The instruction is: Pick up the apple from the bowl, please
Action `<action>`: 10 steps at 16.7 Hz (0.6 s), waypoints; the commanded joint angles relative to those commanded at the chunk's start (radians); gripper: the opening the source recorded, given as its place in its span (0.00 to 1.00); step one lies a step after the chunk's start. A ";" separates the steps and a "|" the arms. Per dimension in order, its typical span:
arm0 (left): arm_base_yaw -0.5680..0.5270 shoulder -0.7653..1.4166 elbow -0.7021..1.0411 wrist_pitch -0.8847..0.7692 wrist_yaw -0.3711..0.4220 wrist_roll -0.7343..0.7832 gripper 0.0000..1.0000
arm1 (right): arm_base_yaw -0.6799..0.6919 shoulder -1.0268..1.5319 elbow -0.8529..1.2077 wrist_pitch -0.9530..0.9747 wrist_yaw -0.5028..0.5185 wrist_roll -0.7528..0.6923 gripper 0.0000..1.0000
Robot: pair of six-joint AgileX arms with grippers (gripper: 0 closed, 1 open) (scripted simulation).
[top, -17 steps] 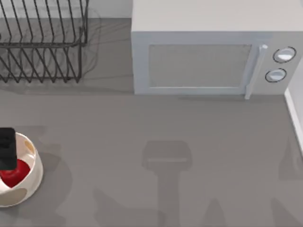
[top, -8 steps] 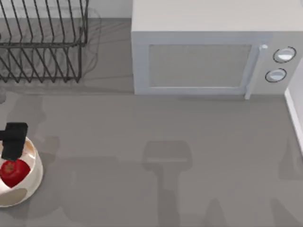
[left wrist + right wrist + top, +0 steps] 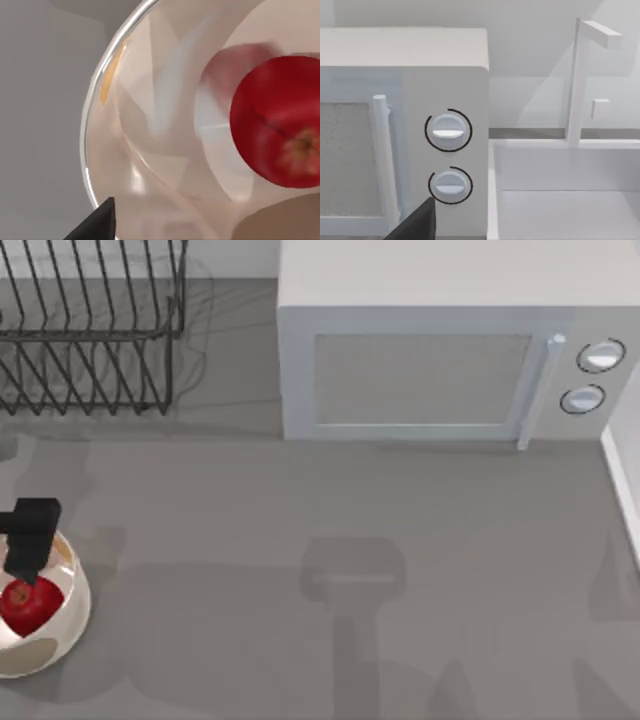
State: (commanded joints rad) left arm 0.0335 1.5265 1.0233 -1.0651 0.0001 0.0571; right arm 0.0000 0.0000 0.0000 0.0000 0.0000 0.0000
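The red apple lies inside the cream-white bowl at the table's left edge. My left gripper hangs over the bowl's far side, its dark body just above the apple, open and holding nothing. The left wrist view looks steeply into the bowl. There the apple sits close, with one dark fingertip near the bowl's rim. In the right wrist view, one dark fingertip of my parked right arm faces the microwave's knobs.
A white microwave stands at the back, with its door handle and two knobs on the right. A black wire dish rack stands at the back left. A white sink basin lies right of the microwave.
My left gripper has shifted a little toward the back and right over the bowl, uncovering more of the apple. It barely moved in the last half second.
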 joint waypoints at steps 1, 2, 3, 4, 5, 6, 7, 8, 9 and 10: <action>0.000 0.002 -0.003 0.003 0.000 0.000 1.00 | 0.000 0.000 0.000 0.000 0.000 0.000 1.00; 0.000 0.009 -0.013 0.015 0.000 0.000 1.00 | 0.000 0.000 0.000 0.000 0.000 0.000 1.00; 0.001 0.021 -0.029 0.039 0.000 0.001 1.00 | 0.000 0.000 0.000 0.000 0.000 0.000 1.00; 0.002 0.036 -0.049 0.072 0.000 0.001 1.00 | 0.000 0.000 0.000 0.000 0.000 0.000 1.00; 0.003 0.053 -0.072 0.117 0.000 0.002 1.00 | 0.000 0.000 0.000 0.000 0.000 0.000 1.00; 0.003 0.072 -0.097 0.171 0.000 0.003 1.00 | 0.000 0.000 0.000 0.000 0.000 0.000 1.00; 0.004 0.092 -0.124 0.229 0.000 0.003 1.00 | 0.000 0.000 0.000 0.000 0.000 0.000 1.00; 0.005 0.112 -0.151 0.280 0.000 0.004 1.00 | 0.000 0.000 0.000 0.000 0.000 0.000 1.00; 0.006 0.131 -0.176 0.320 0.000 0.005 1.00 | 0.000 0.000 0.000 0.000 0.000 0.000 1.00; 0.007 0.147 -0.197 0.350 0.000 0.005 1.00 | 0.000 0.000 0.000 0.000 0.000 0.000 1.00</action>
State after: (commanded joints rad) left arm 0.0405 1.6730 0.8265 -0.7150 0.0001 0.0626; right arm 0.0000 0.0000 0.0000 0.0000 0.0000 0.0000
